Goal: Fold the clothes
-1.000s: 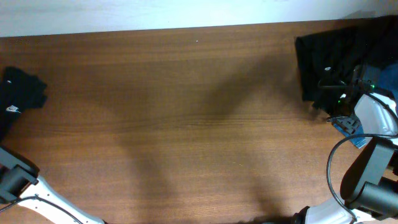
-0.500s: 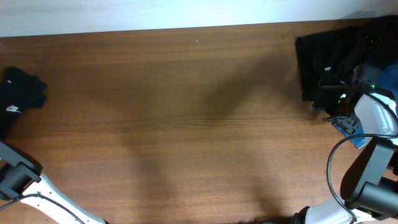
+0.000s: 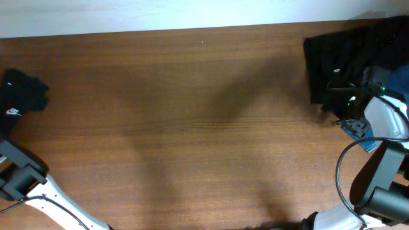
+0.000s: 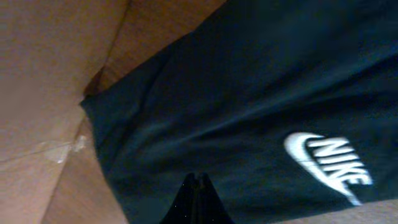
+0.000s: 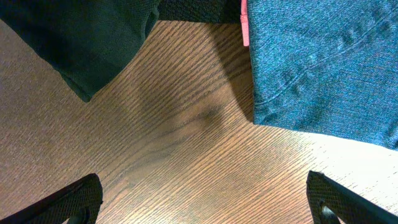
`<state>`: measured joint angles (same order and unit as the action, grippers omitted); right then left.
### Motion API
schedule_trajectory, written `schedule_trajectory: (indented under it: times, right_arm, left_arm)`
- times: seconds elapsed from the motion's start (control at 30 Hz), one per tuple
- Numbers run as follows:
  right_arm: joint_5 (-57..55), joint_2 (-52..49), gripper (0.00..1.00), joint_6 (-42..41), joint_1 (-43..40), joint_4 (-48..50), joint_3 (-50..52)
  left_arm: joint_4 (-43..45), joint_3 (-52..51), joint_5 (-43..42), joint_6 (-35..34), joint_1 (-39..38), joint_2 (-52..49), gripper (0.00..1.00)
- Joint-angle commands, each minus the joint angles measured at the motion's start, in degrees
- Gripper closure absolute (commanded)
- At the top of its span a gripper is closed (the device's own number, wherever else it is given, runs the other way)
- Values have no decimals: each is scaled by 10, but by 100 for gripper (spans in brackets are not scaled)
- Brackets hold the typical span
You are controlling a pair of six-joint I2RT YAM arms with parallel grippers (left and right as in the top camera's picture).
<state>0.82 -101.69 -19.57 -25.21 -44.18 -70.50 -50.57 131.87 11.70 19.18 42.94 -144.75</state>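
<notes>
I see the crumpled black thin-fabric T-shirt (image 3: 24,92) bunched at the left edge of the wooden worktop (image 3: 192,115), its white Nike swoosh logo (image 4: 329,167) facing up. My left pincer (image 4: 196,186) is closed tip to tip over the cloth. My right pincer (image 5: 205,202) gapes wide above bare wood near the right edge, beside blue denim (image 5: 323,62).

the word "nike", with a swoosh under it, is printed in white (image 4: 329,165) on the black t-shirt (image 4: 249,81), tilted, at the lower right of the left wrist frame. in the overhead view only a small white mark (image 3: 13,112) is seen at the left edge, too small to be read.
</notes>
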Motion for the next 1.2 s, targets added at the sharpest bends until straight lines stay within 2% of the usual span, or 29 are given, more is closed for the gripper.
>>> schedule_trajectory:
  times: [0.0, 0.27, 0.63, 0.77, 0.87, 0.97, 1.17]
  right_arm:
    - [-11, 7, 1, -7, -3, 0, -7]
    - [-11, 7, 1, -7, -3, 0, -7]
    - [-11, 7, 1, -7, -3, 0, -7]
    - [-11, 7, 1, -7, -3, 0, -7]
    - [-11, 7, 1, -7, -3, 0, -7]
    - [-11, 7, 1, -7, -3, 0, -7]
    - [-11, 7, 1, -7, -3, 0, -7]
  left_arm:
    - [7, -8, 27, 16, 19, 20, 99]
    - [14, -32, 27, 15, 34, 13, 99]
    - [66, -131, 21, 10, 37, 12, 99]
    - [68, -184, 20, -39, 40, 12, 99]
    - [52, -214, -18, -70, 37, 13, 100]
    - [14, -218, -60, -96, 27, 13, 100]
    - [-47, -217, -64, -153, -9, 49, 99]
